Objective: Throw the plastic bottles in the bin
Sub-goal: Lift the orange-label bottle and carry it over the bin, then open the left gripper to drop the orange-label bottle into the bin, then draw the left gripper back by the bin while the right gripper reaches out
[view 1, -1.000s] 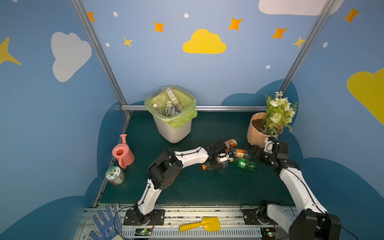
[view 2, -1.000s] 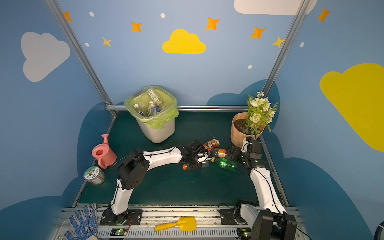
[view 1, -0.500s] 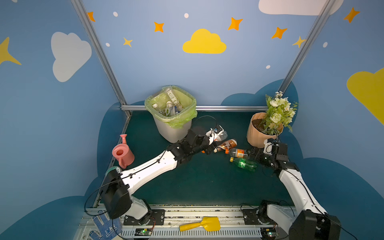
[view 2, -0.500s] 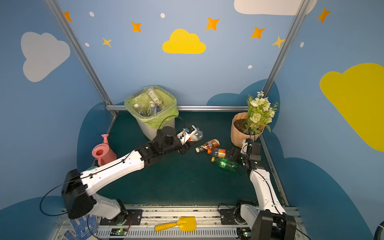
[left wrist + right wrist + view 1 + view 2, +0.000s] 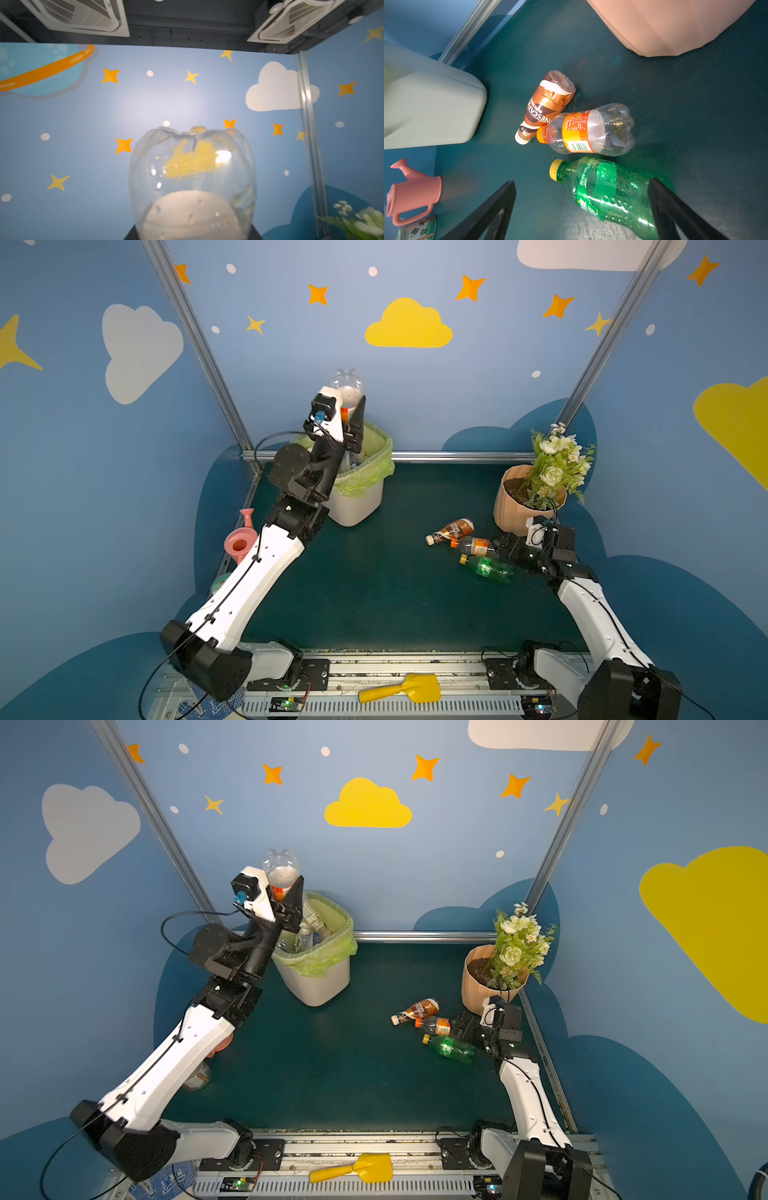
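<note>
My left gripper (image 5: 348,406) is up high, right over the bin (image 5: 361,506). It is closed on a clear bottle (image 5: 347,385) and holds it by the middle. The bottle is upside down, so its bumpy bottom points up; in the left wrist view that bottom (image 5: 193,176) fills the low middle. The bin stands at the back left corner of the worktop (image 5: 374,593). It has a yellow-green bag in it, and in a top view I can see more bottles (image 5: 307,928) inside. My right gripper (image 5: 582,182) is down low by the right edge, with its jaws spread wide. The fat end of a green bottle (image 5: 608,191) lies between them. I cannot tell if a finger touches it. Just beside the green one lies an orange bottle (image 5: 587,131), and a brown bottle (image 5: 546,104) touches that one near the caps. All three lie on their sides in front of the pot (image 5: 515,510). A pink can (image 5: 241,539) sits at the left edge.
</note>
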